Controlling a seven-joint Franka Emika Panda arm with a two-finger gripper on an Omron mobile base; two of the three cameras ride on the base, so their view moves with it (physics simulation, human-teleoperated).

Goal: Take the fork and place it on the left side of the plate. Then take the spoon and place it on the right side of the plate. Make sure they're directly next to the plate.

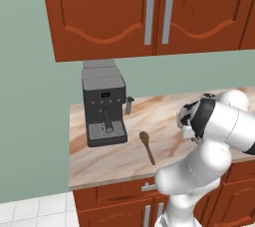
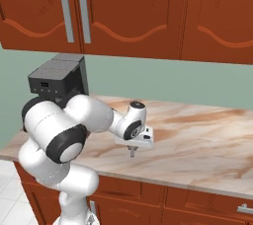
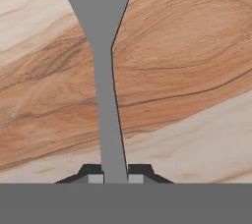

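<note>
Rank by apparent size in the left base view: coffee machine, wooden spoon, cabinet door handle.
1. Coffee machine, clearly largest.
2. Cabinet door handle.
3. Wooden spoon, much shorter and thinner than the handle.

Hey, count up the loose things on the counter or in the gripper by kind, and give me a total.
Fork, held in the gripper: 1
Wooden spoon: 1
Coffee machine: 1
Total: 3
</note>
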